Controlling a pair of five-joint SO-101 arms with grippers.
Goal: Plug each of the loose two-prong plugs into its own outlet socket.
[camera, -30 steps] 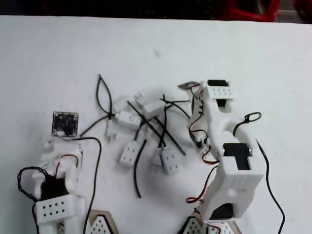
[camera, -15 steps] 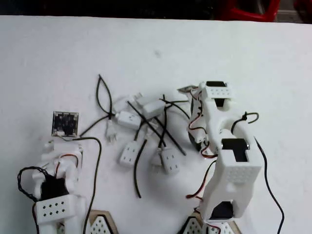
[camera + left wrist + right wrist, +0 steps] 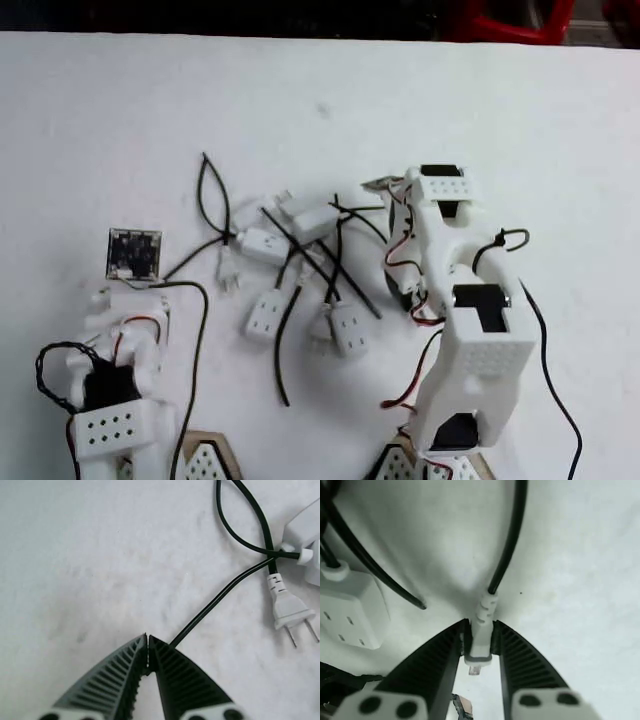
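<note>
My right gripper (image 3: 479,645) is shut on a white two-prong plug (image 3: 482,625) whose black cord (image 3: 510,540) runs away over the table. A white outlet socket (image 3: 351,611) lies close beside it. In the high view this gripper (image 3: 393,205) stands at the right edge of the tangle of cords and white sockets (image 3: 265,313) (image 3: 347,328) (image 3: 263,243). My left gripper (image 3: 148,641) is shut with nothing between its fingers; a black cord (image 3: 215,600) passes under one fingertip. A loose white plug (image 3: 291,613) lies off to the side, also seen as the plug (image 3: 228,272) beside the left gripper (image 3: 142,284).
Several black cords (image 3: 215,195) cross and loop among the sockets mid-table. Another white socket (image 3: 312,218) sits at the back of the pile. Open white tabletop (image 3: 120,110) spreads on the far side and left; the arms' own wires (image 3: 555,400) trail at the front.
The right arm has shifted slightly to the left with the plug in its gripper. The left arm has not moved.
</note>
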